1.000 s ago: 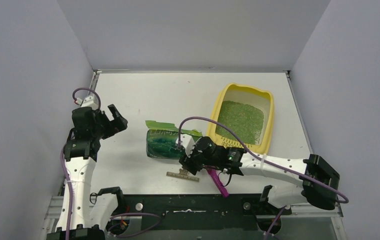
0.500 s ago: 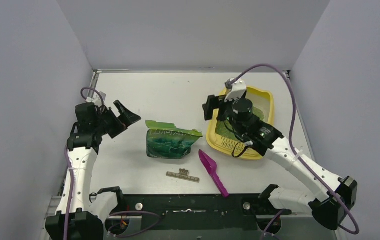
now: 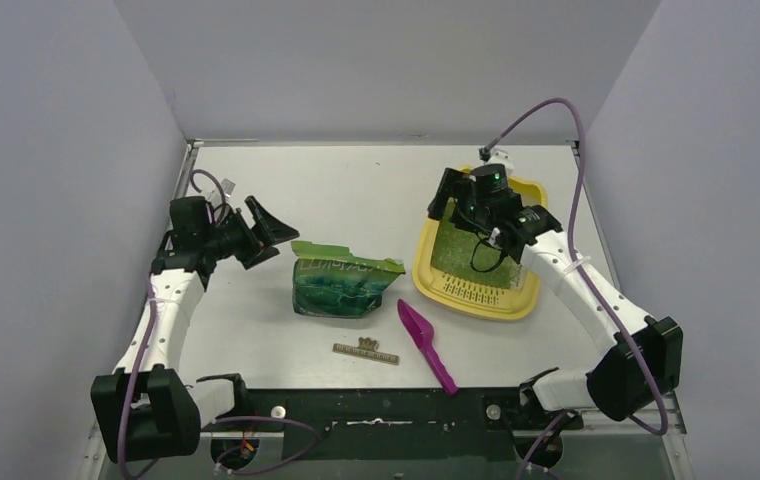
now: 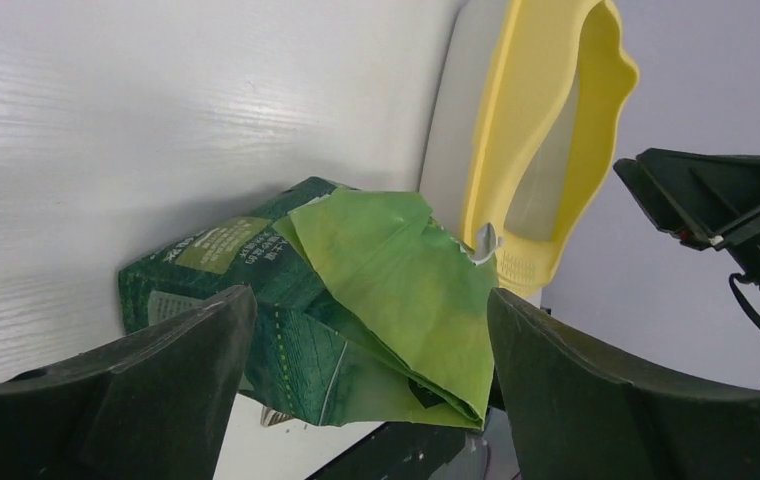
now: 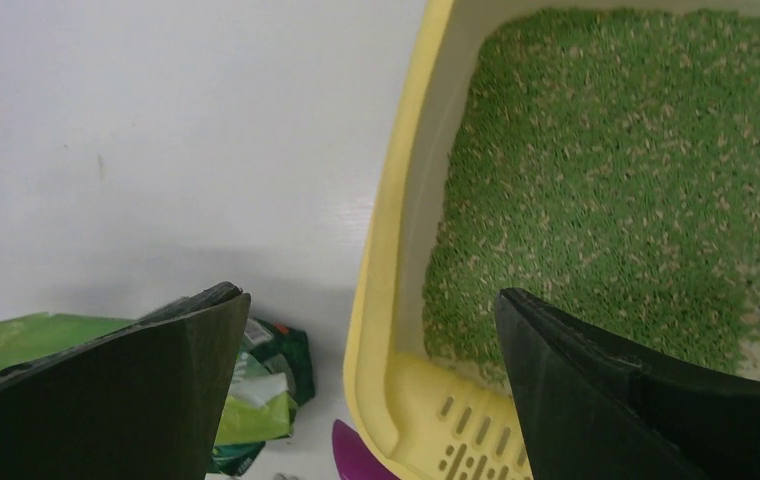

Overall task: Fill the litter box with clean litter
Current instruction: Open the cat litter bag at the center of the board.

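Hovering wide open over the litter box on the bench, the right hand held nothing; clean litter covered much of its floor. The left hand (also wide) should grip the bag by its open flap.

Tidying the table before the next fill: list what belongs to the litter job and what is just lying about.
Belongs to the job: litter box; clean litter in it; opened green bag; magenta scoop.

Just lying about: small dark strip beside the scoop.
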Action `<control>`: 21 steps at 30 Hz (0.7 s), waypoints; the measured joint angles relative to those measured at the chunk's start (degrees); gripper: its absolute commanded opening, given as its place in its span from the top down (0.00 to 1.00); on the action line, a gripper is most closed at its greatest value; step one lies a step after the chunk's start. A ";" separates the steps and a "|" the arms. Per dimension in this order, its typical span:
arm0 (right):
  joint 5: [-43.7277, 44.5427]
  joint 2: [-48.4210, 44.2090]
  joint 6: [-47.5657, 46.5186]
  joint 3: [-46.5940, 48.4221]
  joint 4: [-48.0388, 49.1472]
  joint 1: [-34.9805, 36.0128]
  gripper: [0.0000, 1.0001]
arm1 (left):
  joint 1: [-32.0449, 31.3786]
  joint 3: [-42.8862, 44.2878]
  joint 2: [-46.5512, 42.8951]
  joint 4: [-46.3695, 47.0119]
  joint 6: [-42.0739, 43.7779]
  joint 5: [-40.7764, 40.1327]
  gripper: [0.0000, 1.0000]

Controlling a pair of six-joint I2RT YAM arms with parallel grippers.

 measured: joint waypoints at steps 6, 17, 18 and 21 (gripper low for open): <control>-0.79 -0.44 0.15 -3.19 -4.00 -0.59 0.00 | -4.74 -0.09 4.31 2.08 2.12 1.40 0.50; -8.35 0.74 2.16 2.91 0.59 -2.91 0.00 | -7.17 1.75 9.57 8.90 1.55 6.58 0.54; -10.69 0.24 3.23 0.31 3.08 -2.91 0.00 | -7.85 2.14 9.66 9.44 1.73 7.32 0.55; -16.48 -0.02 5.31 -5.79 6.58 -2.91 0.00 | -9.31 2.86 9.35 10.64 2.45 9.46 0.66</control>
